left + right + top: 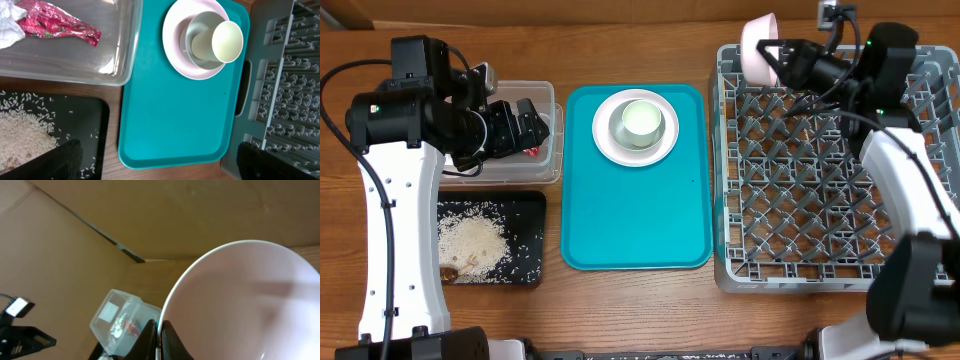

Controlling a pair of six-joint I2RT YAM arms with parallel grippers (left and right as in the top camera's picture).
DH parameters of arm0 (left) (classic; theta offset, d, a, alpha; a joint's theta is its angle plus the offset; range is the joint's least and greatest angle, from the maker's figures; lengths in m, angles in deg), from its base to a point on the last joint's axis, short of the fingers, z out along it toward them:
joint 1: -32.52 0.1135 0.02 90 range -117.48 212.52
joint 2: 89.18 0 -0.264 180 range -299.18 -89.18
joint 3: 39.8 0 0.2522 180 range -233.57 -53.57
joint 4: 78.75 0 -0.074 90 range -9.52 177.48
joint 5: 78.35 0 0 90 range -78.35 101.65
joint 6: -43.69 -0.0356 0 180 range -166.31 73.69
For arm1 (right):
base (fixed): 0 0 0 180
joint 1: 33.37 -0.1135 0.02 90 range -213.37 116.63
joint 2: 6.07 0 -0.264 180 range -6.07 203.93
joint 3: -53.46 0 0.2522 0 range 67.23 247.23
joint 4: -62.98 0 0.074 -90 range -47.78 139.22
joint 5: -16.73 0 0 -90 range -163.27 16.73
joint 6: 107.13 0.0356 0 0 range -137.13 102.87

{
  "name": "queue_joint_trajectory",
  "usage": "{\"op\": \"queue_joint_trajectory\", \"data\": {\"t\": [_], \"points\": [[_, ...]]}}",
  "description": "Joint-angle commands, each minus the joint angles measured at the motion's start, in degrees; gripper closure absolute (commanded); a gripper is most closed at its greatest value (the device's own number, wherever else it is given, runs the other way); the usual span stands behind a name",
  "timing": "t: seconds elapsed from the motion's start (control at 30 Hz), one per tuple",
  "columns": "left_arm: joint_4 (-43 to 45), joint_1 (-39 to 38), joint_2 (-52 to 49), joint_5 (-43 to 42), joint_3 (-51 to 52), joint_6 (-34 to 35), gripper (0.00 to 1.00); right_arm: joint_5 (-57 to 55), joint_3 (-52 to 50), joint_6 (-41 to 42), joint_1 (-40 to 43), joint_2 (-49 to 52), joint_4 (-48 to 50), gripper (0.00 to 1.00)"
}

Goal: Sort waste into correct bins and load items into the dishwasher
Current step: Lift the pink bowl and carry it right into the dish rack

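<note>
My right gripper (775, 55) is shut on the rim of a pink bowl (757, 45) and holds it on edge above the far left corner of the grey dishwasher rack (820, 230). In the right wrist view the fingers (160, 337) pinch the bowl's rim (240, 305). My left gripper (538, 125) is open and empty over the clear plastic bin (545, 95). A teal tray (635, 225) holds a pink plate (605, 140) with a pale green bowl and a pale cup (641, 120) in it; they also show in the left wrist view (227, 41).
The clear bin holds a red wrapper (60, 25) and white crumpled paper (10, 30). A black tray (525, 235) at the front left holds a heap of rice (470, 240). Cardboard walls stand behind the table.
</note>
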Motion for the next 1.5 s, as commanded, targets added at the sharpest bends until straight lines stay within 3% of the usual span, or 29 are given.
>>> {"op": "queue_joint_trajectory", "data": {"t": [0.0, 0.13, 0.67, 0.8, 0.97, 1.03, 1.23, 1.47], "points": [[0.20, 0.22, -0.50, 0.37, -0.39, -1.07, 0.00, 11.37, 0.94, 7.34, 2.62, 6.23, 8.39, 0.96], [0.20, 0.22, -0.50, 0.37, -0.39, -1.07, 0.00, 13.86, 0.94, 14.58, 4.61, 10.84, 17.07, 0.96], [0.22, 0.22, -0.50, 0.39, -0.39, -1.07, 0.00, 13.86, 0.87, 14.40, 6.78, 18.40, 12.87, 0.96], [0.22, 0.22, -0.50, 0.37, -0.39, -1.07, 0.00, 14.12, 0.87, 14.67, 8.48, 18.40, 11.45, 0.89], [0.20, 0.22, -0.50, 0.39, -0.39, -1.07, 0.00, 17.09, 0.90, 14.64, 10.88, 18.40, 10.64, 0.64], [0.20, 0.20, -0.50, 0.37, -0.39, -1.07, 0.00, 19.08, 0.90, 14.67, 12.02, 18.40, 10.64, 0.59], [0.20, 0.26, -0.50, 0.39, -0.39, -1.07, 0.00, 21.40, 0.90, 15.10, 16.41, 18.29, 10.64, 0.50], [0.20, 0.24, -0.50, 0.39, -0.39, -1.07, 0.00, 20.31, 0.94, 16.57, 21.31, 17.20, 11.08, 0.50]]}}
